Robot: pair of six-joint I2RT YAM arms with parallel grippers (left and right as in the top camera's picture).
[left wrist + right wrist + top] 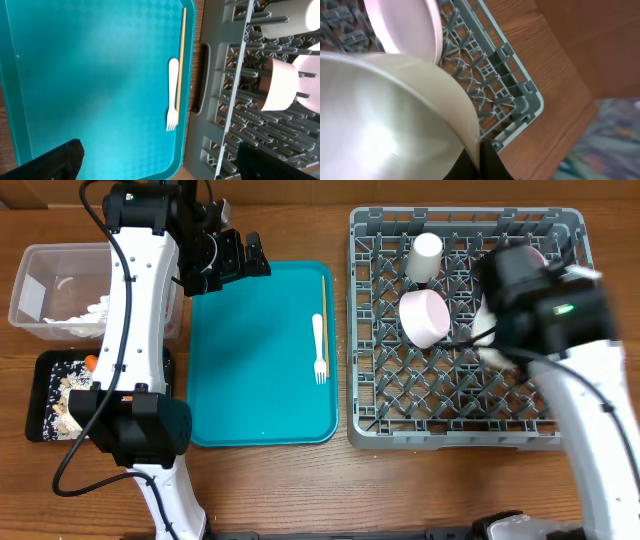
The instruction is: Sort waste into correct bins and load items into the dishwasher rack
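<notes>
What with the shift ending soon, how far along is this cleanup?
Done: waste sits in the clear tub and black tray; a cup and pink bowl are in the rack. In hand: the right fingers are shut on a white bowl. Left: the fork and chopstick on the teal tray, with the left fingers open.

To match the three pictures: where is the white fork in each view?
Overhead: fork on the teal tray, right side, near the rack.
Left wrist: right of centre, beside the chopstick.
Right wrist: not in view.
Shared landmark: the grey rack, in all three views.
</notes>
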